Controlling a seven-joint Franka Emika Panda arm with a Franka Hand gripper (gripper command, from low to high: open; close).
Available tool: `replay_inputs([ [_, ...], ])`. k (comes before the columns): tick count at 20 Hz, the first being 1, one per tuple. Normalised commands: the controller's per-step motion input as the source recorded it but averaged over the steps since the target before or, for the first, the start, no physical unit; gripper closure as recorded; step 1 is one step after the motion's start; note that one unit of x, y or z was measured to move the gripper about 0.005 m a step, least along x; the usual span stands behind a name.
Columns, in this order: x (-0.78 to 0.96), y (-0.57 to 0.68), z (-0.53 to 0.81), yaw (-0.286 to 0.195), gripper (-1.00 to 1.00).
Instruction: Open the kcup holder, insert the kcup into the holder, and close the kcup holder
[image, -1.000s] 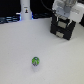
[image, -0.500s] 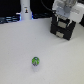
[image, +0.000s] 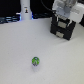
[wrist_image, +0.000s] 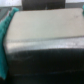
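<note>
The kcup holder (image: 63, 27) is a black boxy unit at the back of the exterior view's right, with grey handles on its front. The kcup (image: 35, 62), a tiny round pod with a green and white top, lies alone on the white table nearer the front, well apart from the holder. My gripper (image: 64, 14) hangs just above the holder's top; its fingers are too blurred to show how they stand. The wrist view is blurred and filled by a flat grey-brown surface (wrist_image: 45, 30) above a dark front, likely the holder's top. The kcup is out of the wrist view.
A white upright object (image: 25, 9) stands at the back by a blue glow. Dark equipment (image: 7, 19) lines the back at the exterior view's left. The white table (image: 20, 50) spreads around the kcup. A teal strip (wrist_image: 4, 35) shows in the wrist view.
</note>
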Motion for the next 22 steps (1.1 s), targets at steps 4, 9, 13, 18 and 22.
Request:
replay_inputs([
  [4,0.33,-0.35,0.07,0.010,1.00],
  [9,0.59,-0.09,0.09,-0.059,1.00],
  [13,0.95,-0.20,0.17,-0.075,1.00],
  [18,0.95,-0.23,0.14,-0.077,1.00],
  [22,0.95,-0.25,0.21,-0.073,1.00],
])
